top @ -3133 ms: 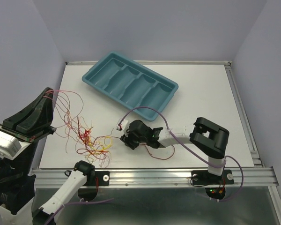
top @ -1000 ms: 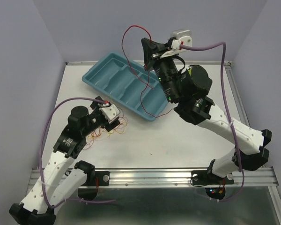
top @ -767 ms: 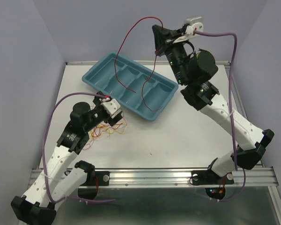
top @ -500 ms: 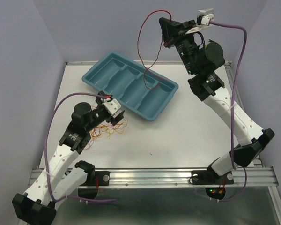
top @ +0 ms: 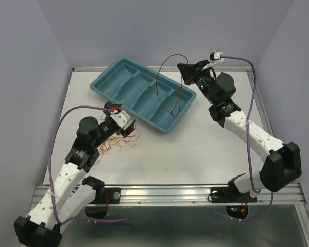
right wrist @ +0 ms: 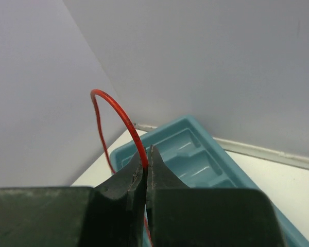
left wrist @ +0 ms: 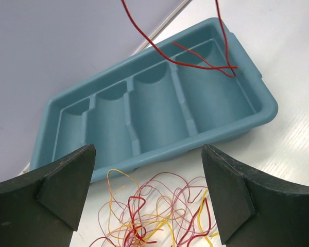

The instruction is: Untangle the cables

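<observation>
A tangle of thin red, yellow and orange cables (top: 121,142) lies on the white table just in front of the teal tray (top: 121,85). My left gripper (top: 125,126) hovers over it, open; in the left wrist view the tangle (left wrist: 154,213) sits between and below the spread fingers (left wrist: 67,188), untouched. My right gripper (top: 185,70) is shut on a single red cable (top: 158,85), held above the tray's right end. That cable (right wrist: 118,110) arches up from the closed tips (right wrist: 147,154), and its loose ends (left wrist: 195,63) hang into the tray's rightmost compartment.
The teal tray (left wrist: 224,131) has several compartments and lies diagonally at the back of the table. Purple arm cables (top: 62,128) loop beside both arms. Walls close in the left, back and right sides.
The right arm has risen from the table to high over the tray's right end, lifting the red cable above it. The left gripper has opened over the tangle.
</observation>
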Robot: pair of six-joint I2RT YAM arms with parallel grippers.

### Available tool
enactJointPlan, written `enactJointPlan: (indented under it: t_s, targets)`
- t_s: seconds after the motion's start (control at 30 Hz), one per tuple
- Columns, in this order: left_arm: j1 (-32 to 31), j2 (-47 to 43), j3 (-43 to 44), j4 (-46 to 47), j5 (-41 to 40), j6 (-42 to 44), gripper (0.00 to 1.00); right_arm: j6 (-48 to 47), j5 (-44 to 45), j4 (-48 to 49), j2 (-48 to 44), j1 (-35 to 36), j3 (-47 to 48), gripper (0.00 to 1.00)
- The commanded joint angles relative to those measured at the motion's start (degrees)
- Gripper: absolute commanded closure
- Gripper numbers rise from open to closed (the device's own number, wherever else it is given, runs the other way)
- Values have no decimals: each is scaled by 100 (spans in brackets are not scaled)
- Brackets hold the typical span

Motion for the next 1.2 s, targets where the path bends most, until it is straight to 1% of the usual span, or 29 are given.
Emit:
enactJointPlan:
  t_s: [0.0, 0.1, 0.13, 0.2, 0.3, 0.37, 0.4, 0.43, 0.5, 0.53, 0.63, 0.73, 0.83, 0.9, 0.97, 1.0, 1.03, 1.1, 1.17]
  targets:
    - [22, 4, -9, 424, -39, -113, 5, 170, -301, 916, -689, -15, -554, 99]
    - [13, 118, 105, 433, 13, -157, 5, 118, -371, 925, -838, -24, -1046, 99]
    - [13, 153, 132, 433, 49, -174, 5, 117, -406, 925, -847, -24, -1048, 99]
    - [13, 268, 193, 424, 154, -183, 5, 100, -416, 933, -874, -24, -1337, 99]
    - [13, 530, 447, 424, 252, -244, 5, 187, -223, 942, -865, -24, -1697, 99]
    - [13, 672, 623, 415, 243, -315, 5, 275, -12, 899, -743, -15, -1759, 99]
    - [13, 751, 833, 406, 277, -393, 5, 371, 302, 777, -664, -24, -1751, 99]
    - [13, 838, 940, 406, 295, -455, 5, 442, 375, 732, -585, -24, -1742, 99]
    - [22, 1155, 1238, 406, 479, -648, 4, 539, 445, 557, -312, -24, -1628, 99]
    - [4, 1451, 1353, 415, 523, -736, 4, 696, 559, 469, -172, -24, -1575, 99]
    - [-5, 1997, 1826, 424, 647, -1017, 4, 698, 622, 494, -48, -15, -1505, 99]
    - [-13, 2910, 2267, 371, 875, -1220, 4, 408, 52, 468, 154, -15, -1129, 99]
    - [-13, 3229, 2365, 380, 1138, -1334, 4, 364, -344, 267, 295, -24, -759, 99]
    - [-13, 3283, 2216, 607, 1200, -1387, 5, 276, -668, 213, 382, -24, -451, 99]
    - [-5, 3151, 1900, 809, 1034, -1414, 4, 136, -976, 169, 488, -24, -266, 99]
    - [-5, 3099, 1794, 1063, 947, -1457, 3, 92, -1361, 160, 549, -24, -91, 99]
    - [-5, 3037, 1585, 1196, 806, -1492, 2, -13, -1556, 169, 681, -24, -20, 99]
    - [-5, 3028, 1442, 1503, 805, -1589, 2, -49, -2056, 151, 822, -15, 155, 99]
    - [-5, 3054, 1363, 1610, 919, -1651, 2, -102, -2348, 160, 1006, -24, 244, 99]
